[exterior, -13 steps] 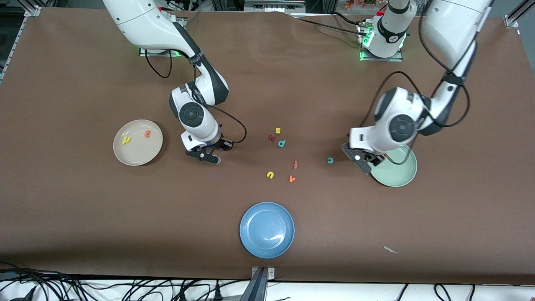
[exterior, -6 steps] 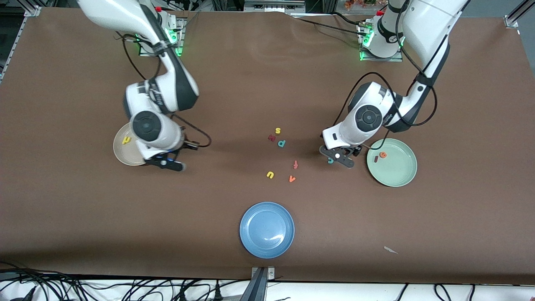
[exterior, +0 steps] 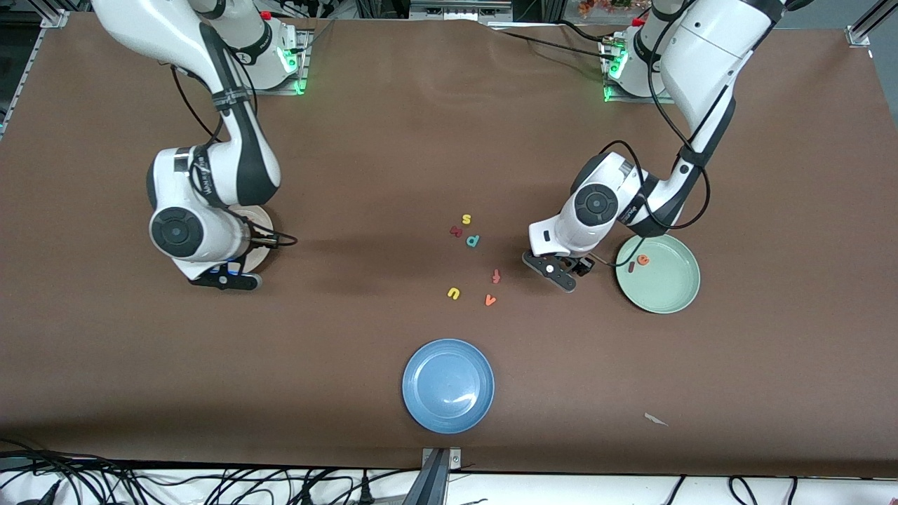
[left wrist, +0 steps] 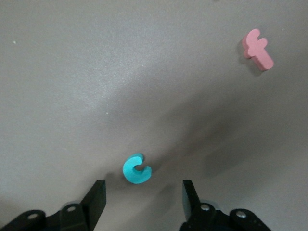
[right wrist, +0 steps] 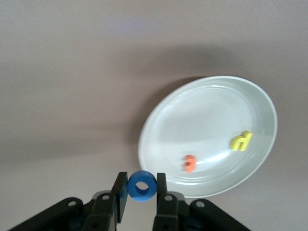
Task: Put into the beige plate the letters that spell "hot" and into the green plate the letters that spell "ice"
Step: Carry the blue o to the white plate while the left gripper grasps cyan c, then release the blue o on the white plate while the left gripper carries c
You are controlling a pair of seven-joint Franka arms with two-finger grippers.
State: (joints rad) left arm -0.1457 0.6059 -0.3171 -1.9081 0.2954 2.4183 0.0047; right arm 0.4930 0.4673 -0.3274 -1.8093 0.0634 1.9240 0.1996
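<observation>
I see my right gripper pinching the little blue ring o high above the edge of the round beige plate, where the yellow h and orange t lie. My left gripper hangs wide apart over the tiny teal c on the brown desk, beside the round pale green plate.

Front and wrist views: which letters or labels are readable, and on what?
"s", "p", "f", "u", "v": toy letters on the table.
"e": in the green plate.
"c": on the table, under the left gripper.
"o": held by the right gripper.
"h", "t": in the beige plate.
Arm print: unreadable.
</observation>
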